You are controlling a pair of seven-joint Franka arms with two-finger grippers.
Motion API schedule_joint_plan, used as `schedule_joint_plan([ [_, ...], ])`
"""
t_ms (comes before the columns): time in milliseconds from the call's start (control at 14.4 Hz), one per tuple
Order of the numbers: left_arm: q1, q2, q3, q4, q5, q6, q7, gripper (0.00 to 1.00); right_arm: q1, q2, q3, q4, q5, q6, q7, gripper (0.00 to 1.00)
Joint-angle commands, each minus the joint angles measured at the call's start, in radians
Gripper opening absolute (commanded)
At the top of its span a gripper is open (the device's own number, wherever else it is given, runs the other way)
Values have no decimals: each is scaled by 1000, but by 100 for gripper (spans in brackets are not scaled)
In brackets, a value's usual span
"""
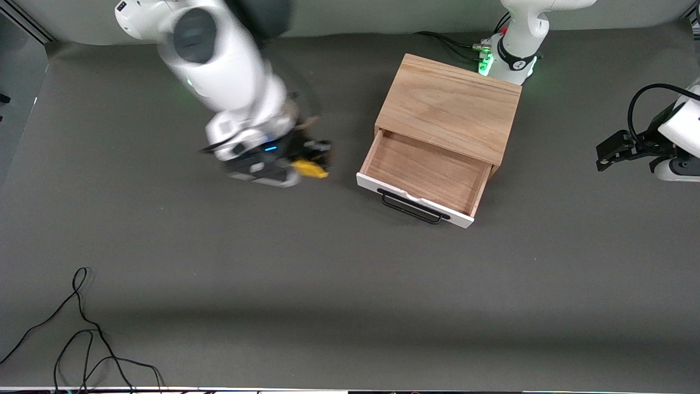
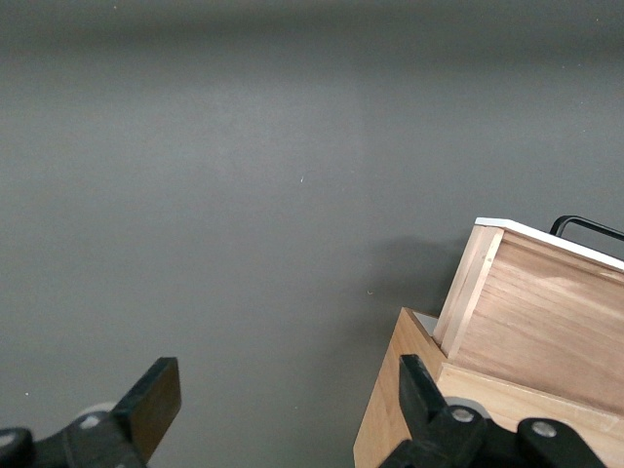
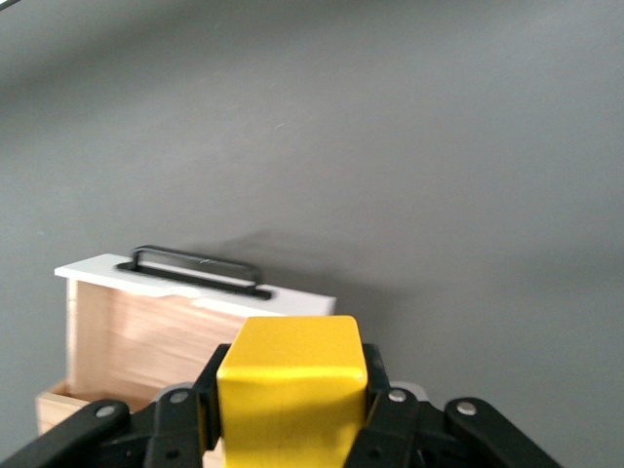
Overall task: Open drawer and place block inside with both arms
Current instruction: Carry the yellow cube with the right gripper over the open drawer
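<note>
The drawer stands pulled out of the light-wood box, its brown inside bare, its white front panel and black handle toward the front camera. My right gripper is shut on the yellow block, held up over the table beside the drawer, toward the right arm's end. In the right wrist view the block sits between the fingers, with the drawer's white front ahead. My left gripper waits open and empty over the table at the left arm's end; its wrist view shows the box's corner.
The left arm's base, lit green, stands close against the box's back corner. A loose black cable lies on the grey table near the front camera at the right arm's end.
</note>
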Motion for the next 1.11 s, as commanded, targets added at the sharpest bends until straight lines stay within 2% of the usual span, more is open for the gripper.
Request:
schedule_joint_plan([
  [0,-22,-1,16,16,4,-16,19,100,74,210,-17,163,-16,81,121,0],
  [208,-13,-2,16,14,5,-17,31,100,148,295,-17,163,-43,174,215,0],
  [625,-8,-4,16,14,1,-22,81,100,215,374,-17,152,-52,205,319,0],
  [972,-8,-7,16,14,1,-91,86,100,255,436,-17,151,-85,215,391,1],
  [1042,-8,-9,14,14,1,-91,86,100,255,439,-17,151,-85,215,391,16],
])
